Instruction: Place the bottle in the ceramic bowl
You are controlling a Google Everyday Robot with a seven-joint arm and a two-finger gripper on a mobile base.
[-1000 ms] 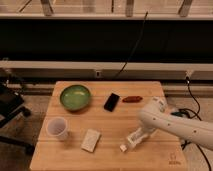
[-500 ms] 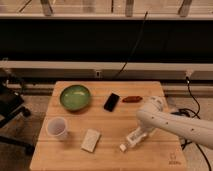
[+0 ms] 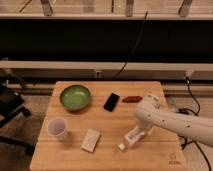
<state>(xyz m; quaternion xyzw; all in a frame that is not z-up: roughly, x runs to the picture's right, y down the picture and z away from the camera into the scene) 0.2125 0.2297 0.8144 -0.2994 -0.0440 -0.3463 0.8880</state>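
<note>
Hovering low over the front right of the wooden counter (image 3: 107, 129), the tool (image 3: 132, 135) has barely shifted in the last sec and sits right on the white bottle (image 3: 123, 145); can't tell if it's open or closed. Bottle looks unlifted, so prob. the tool is only nudging it, w/ the green ceramic bowl (image 3: 75, 97) well apart at back left.

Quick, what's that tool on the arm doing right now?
Tool: low over the table, at the bottle; open or closed cannot be told.
</note>
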